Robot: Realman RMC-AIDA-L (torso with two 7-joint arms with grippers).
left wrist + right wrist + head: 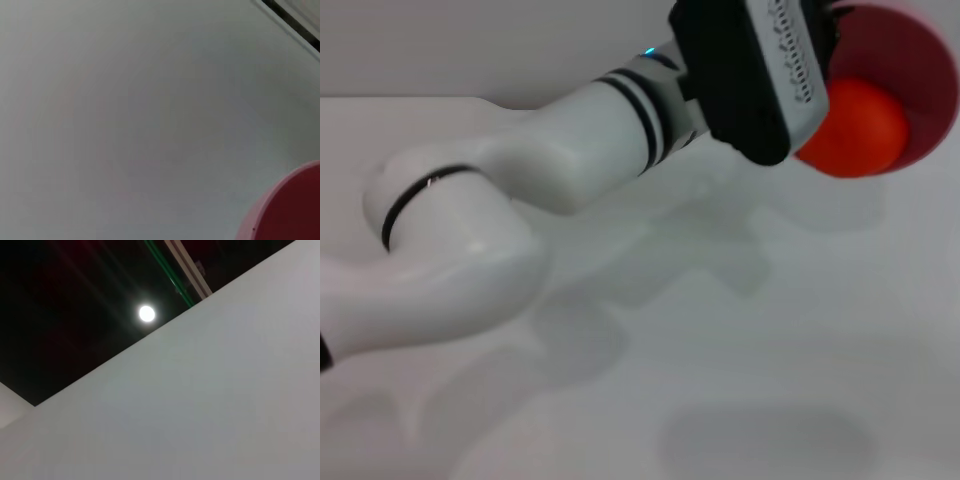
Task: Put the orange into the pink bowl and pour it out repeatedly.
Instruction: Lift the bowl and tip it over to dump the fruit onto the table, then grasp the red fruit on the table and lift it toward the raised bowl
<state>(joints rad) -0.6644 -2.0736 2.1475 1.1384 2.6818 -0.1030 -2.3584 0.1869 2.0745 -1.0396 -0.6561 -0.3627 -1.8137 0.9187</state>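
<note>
Plainly round orange point(855, 130), bright red-orange.

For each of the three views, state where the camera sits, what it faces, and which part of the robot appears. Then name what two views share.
Head view: from the robot's head, down at the white table; left arm reaches to the tilted pink bowl with the orange at its mouth.
Left wrist view: faces the tabletop; no robot part shows.
Right wrist view: faces a white surface and dark background with a light; no robot part shows.
Shared: head and left wrist views both show the pink bowl.
</note>
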